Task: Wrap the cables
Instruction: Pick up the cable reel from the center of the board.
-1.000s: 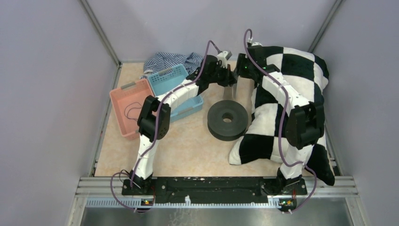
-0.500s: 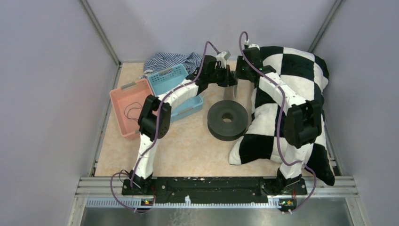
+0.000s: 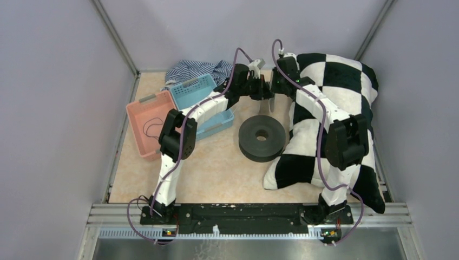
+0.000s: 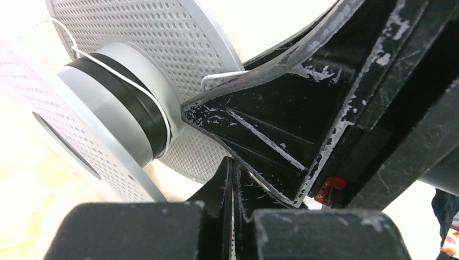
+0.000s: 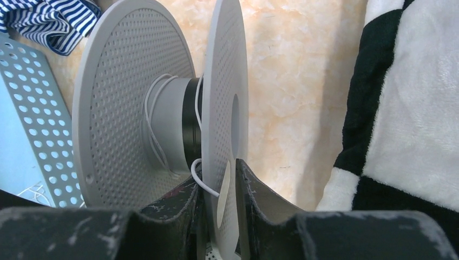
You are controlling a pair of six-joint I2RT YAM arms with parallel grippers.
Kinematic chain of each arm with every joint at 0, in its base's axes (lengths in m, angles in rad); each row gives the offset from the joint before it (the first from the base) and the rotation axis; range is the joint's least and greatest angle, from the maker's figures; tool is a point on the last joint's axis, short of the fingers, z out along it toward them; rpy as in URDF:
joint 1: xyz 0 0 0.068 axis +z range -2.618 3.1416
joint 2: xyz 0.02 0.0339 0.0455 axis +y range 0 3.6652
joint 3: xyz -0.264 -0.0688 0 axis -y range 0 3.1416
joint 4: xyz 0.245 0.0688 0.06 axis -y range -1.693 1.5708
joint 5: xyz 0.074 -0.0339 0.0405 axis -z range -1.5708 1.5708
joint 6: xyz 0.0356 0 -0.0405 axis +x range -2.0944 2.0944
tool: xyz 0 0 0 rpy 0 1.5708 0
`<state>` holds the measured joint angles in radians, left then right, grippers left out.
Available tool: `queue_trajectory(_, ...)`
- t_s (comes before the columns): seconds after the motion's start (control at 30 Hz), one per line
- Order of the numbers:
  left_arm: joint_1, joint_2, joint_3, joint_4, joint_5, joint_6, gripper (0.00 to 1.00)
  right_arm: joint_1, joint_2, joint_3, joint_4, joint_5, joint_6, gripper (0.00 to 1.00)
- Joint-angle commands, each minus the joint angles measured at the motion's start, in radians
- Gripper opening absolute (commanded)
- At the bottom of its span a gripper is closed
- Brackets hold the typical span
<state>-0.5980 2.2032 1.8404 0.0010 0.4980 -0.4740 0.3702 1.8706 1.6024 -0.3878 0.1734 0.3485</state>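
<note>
— When viewed from above, where do the two arms meet?
— At the upper centre of the frame, over a grey spool (image 3: 267, 104) standing on edge on the table (image 3: 216, 168). The left gripper (image 3: 258, 90) and the right gripper (image 3: 274, 90) are just beside each other there.
— State of the right gripper?
— Closing on the spool. In its wrist view, at bottom centre, the two fingers (image 5: 260, 206) stand on either side of the nearer perforated disc.
— State of the left gripper?
— Clenched. Its wrist view shows the fingers pressed together at the bottom of the frame, with only a hairline slit. Whether anything lies in that slit cannot be told.
— Location of the white cable (image 5: 198, 180)?
— On the spool. A few loose turns lie round the hub between the two discs, next to a black band (image 5: 190, 124). One loop hangs at the lower rim, just beside the right gripper's finger.
— Is the band a cord?
— Cannot be told.
— Location of the black cable (image 3: 150, 125)?
— In a loose loop inside the pink basket (image 3: 157, 108), left of centre in the top view, well apart from both grippers.
— Other items?
— A blue basket (image 3: 195, 89) touches the pink one. A striped cloth (image 3: 195, 69) lies behind it. A black ring (image 3: 246, 142) lies flat at mid-table. A checked pillow (image 3: 346, 81) fills the right side.
</note>
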Motion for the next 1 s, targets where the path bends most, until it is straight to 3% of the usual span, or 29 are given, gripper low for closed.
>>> queue_trajectory(0.0,0.002,-0.018,-0.007,0.066,0.021,-0.017,0.0,0.029,-0.014,0.004,0.008,0.068,-0.037,0.21)
queue_trajectory(0.2,0.001,-0.028,-0.022,0.075,0.022,-0.022,0.0,0.046,-0.032,-0.02,0.019,0.137,-0.073,0.17)
queue_trajectory(0.57,0.001,-0.032,-0.027,0.069,0.019,-0.01,0.0,0.049,-0.044,-0.021,0.02,0.125,-0.075,0.16)
queue_trajectory(0.7,0.001,-0.033,-0.032,0.071,0.021,-0.012,0.0,0.049,-0.051,-0.03,0.026,0.121,-0.073,0.0)
queue_trajectory(0.97,0.001,-0.032,-0.033,0.076,0.027,-0.013,0.0,0.049,-0.066,-0.041,0.025,0.123,-0.062,0.0)
